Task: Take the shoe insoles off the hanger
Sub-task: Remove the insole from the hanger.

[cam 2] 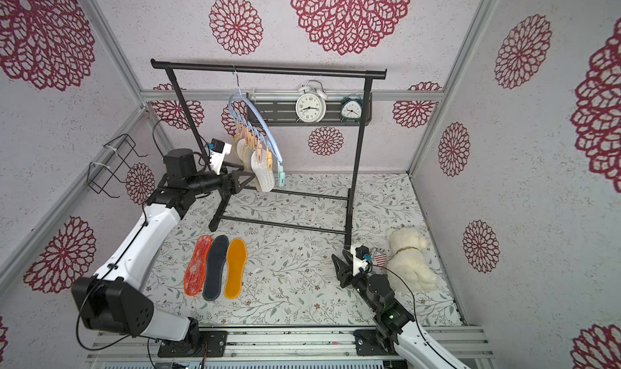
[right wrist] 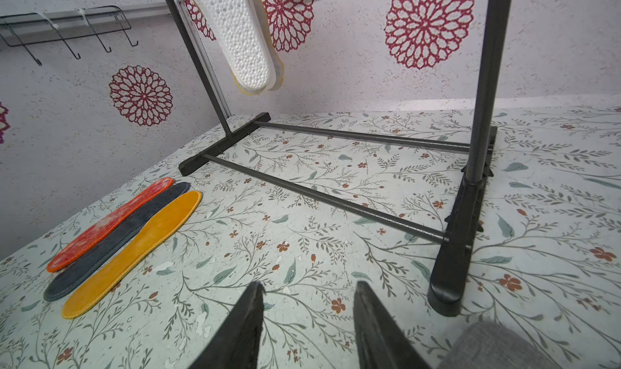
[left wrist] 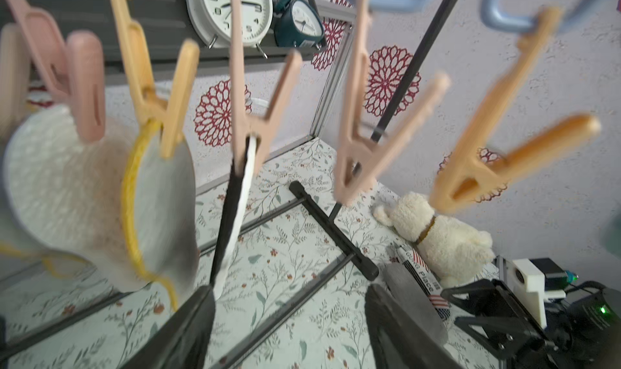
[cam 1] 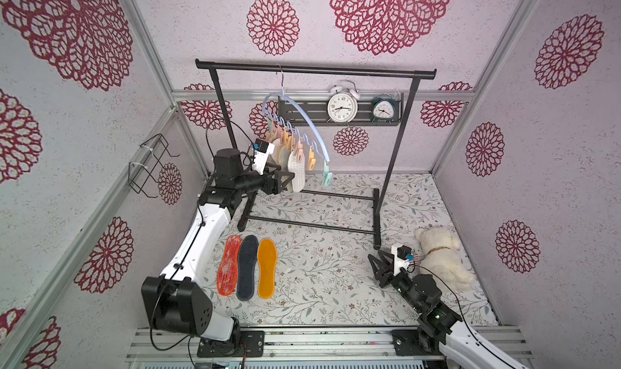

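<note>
The pale blue hanger [cam 1: 311, 121] hangs by its hook from the black rack, with pastel clothespins [left wrist: 363, 155] along its lower bar. Several shoe insoles [cam 1: 297, 172] [cam 2: 263, 174] are still clipped to it. Among them are a white perforated one [right wrist: 242, 37], a yellow-edged pad [left wrist: 67, 189] and a thin black-and-white one [left wrist: 235, 209] seen edge-on. My left gripper [cam 1: 285, 180] [left wrist: 289, 290] stands open just below and beside their lower ends, holding nothing. On the table lie an orange-red gel insole [cam 1: 229, 264], a dark grey one [cam 1: 247, 266] and a mustard one [cam 1: 267, 268]. My right gripper [cam 1: 376, 263] [right wrist: 309, 286] is open and empty, low over the table.
The black garment rack [cam 1: 316, 68] has floor bars [right wrist: 322, 195] and a foot [right wrist: 453, 249] close to my right gripper. Two alarm clocks [cam 1: 342, 107] sit on a wall shelf. A plush dog [cam 1: 443, 256] and a grey felt roll [left wrist: 413, 303] lie at the right. A wire bracket [cam 1: 151, 165] hangs on the left wall.
</note>
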Robot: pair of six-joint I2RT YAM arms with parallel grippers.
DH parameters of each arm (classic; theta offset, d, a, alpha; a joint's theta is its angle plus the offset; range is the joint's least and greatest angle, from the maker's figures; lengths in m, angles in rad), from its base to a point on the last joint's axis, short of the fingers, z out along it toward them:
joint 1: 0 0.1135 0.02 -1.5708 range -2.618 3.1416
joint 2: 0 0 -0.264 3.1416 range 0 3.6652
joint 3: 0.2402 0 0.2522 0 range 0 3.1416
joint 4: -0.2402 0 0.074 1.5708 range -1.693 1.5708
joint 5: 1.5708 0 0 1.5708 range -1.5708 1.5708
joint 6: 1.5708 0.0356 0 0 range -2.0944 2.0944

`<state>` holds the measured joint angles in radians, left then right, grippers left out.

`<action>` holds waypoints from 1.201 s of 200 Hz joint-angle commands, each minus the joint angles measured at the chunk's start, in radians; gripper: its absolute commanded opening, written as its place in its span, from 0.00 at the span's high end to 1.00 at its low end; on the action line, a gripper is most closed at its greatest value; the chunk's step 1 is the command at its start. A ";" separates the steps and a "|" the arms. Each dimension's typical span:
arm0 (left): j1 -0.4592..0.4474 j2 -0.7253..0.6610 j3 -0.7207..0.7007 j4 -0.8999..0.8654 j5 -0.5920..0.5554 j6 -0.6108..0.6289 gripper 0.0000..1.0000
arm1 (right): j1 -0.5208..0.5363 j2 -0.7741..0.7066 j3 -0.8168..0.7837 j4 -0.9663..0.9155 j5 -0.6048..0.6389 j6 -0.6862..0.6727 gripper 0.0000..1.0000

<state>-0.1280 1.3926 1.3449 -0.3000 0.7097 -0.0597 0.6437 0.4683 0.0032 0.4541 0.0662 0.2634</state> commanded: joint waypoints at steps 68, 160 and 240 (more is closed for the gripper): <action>0.006 -0.655 -0.683 -0.155 -0.442 -0.064 0.25 | -0.007 0.034 -0.069 0.070 -0.020 -0.003 0.53; -0.014 -0.770 -0.769 -0.197 -0.528 -0.054 0.21 | -0.007 0.310 0.071 0.101 -0.170 -0.017 0.54; -0.047 -0.776 -0.777 -0.190 -0.529 -0.058 0.21 | -0.007 0.892 0.550 0.295 -0.333 -0.110 0.49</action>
<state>-0.1650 0.6266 0.5537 -0.4927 0.1905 -0.1165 0.6399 1.2484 0.4015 0.6395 -0.1745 0.2192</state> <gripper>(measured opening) 0.786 0.500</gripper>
